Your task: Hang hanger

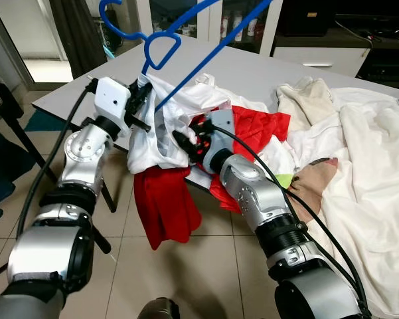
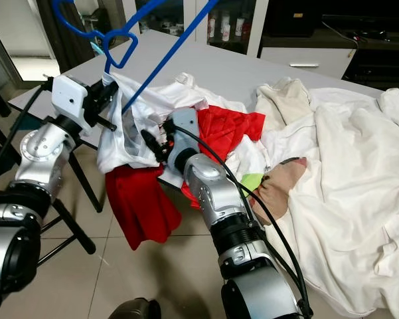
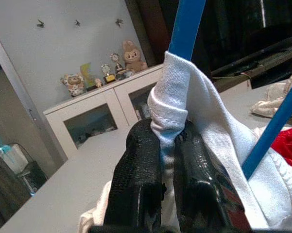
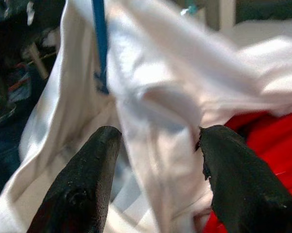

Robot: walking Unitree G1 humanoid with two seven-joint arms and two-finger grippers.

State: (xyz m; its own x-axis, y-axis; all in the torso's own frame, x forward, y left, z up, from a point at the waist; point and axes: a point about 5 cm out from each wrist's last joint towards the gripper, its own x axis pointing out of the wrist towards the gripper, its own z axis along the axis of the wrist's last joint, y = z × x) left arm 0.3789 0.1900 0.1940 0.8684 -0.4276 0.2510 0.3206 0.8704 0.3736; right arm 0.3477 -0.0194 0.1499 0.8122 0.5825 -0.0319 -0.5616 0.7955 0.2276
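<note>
Hanger (image 1: 160, 46): blue, raised above counter (image 1: 252, 70) edge, hook out to left, one bar running down into white shirt (image 1: 156, 123). Left gripper (image 3: 167, 145) fingers (image 3: 138, 170) pinched narrow on bunched shirt cloth wrapped round hanger bar (bar itself hidden inside fold). Shirt droops off counter edge over red garment (image 1: 164, 206), which hangs toward tiled floor (image 1: 206, 266). Right gripper (image 4: 158, 145) just beside shirt, fingers (image 4: 87, 165) spread wide, cloth between them, grip not closed. White sheets (image 1: 365, 173) heaped on counter at right.
</note>
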